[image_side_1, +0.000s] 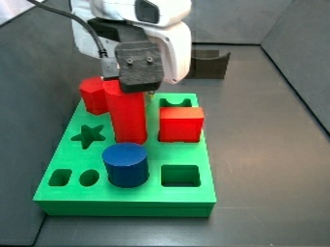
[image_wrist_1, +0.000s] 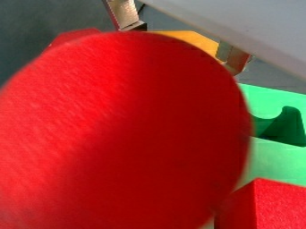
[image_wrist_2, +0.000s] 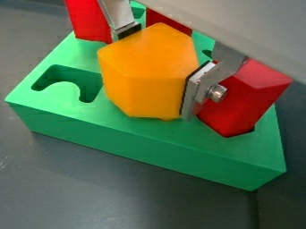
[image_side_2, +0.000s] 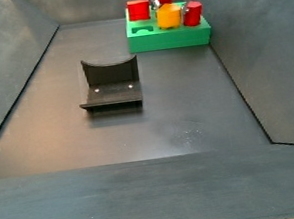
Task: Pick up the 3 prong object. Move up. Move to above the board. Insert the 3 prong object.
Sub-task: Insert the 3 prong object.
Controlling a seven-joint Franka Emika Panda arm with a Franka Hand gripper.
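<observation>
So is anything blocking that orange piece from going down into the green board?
Nothing visible does. The gripper holds the 3 prong object just above the board, with red blocks standing to either side. The hole beneath it is hidden.

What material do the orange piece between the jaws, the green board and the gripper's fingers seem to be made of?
The 3 prong object, held in the gripper above the board: probably plastic, smooth and slightly glossy, with soft highlights on its facets.
The board: looks like plastic too, an even matte green with crisp cut-out edges.
The fingers: likely metal, flat silver plates with a bolt showing.
</observation>
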